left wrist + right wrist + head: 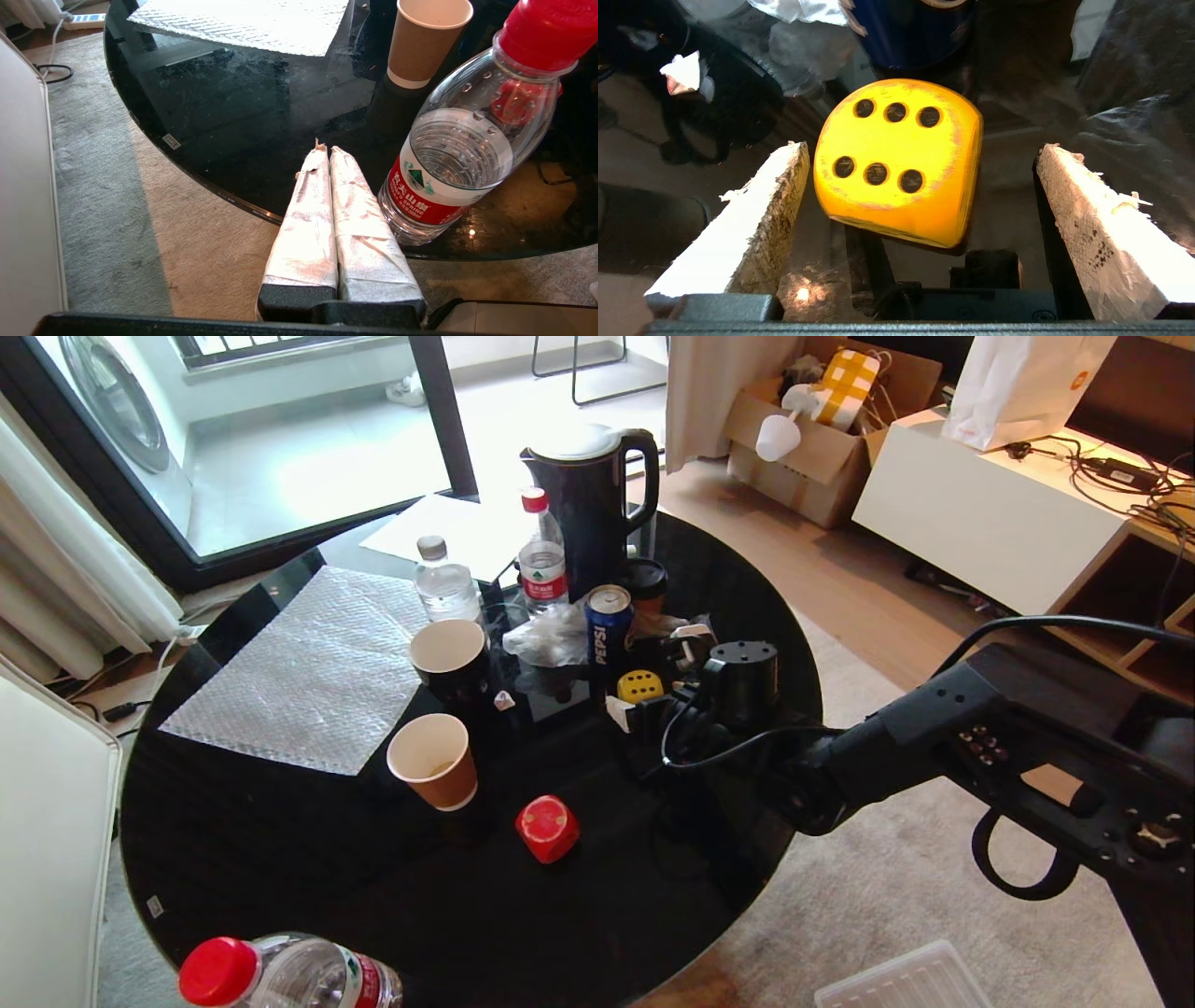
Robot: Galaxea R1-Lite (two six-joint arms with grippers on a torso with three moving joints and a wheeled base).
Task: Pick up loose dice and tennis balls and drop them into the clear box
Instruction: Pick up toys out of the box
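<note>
Yellow die [896, 163] between wide-spread right hand [920, 158] fingers, seemingly untouched

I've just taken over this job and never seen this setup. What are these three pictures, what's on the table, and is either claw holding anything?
It is a two-armed robot at a round black table. The wide picture comes from its head camera; the other two come from cameras on its wrists, looking along the fingers.

On the table are a yellow die, a red die, two paper cups, water bottles, a Pepsi can, a kettle and a sheet of bubble wrap.

The right claw is open with its fingers either side of the yellow die, not gripping it. The left claw is shut, empty and parked at the table's near edge beside a bottle.
</note>
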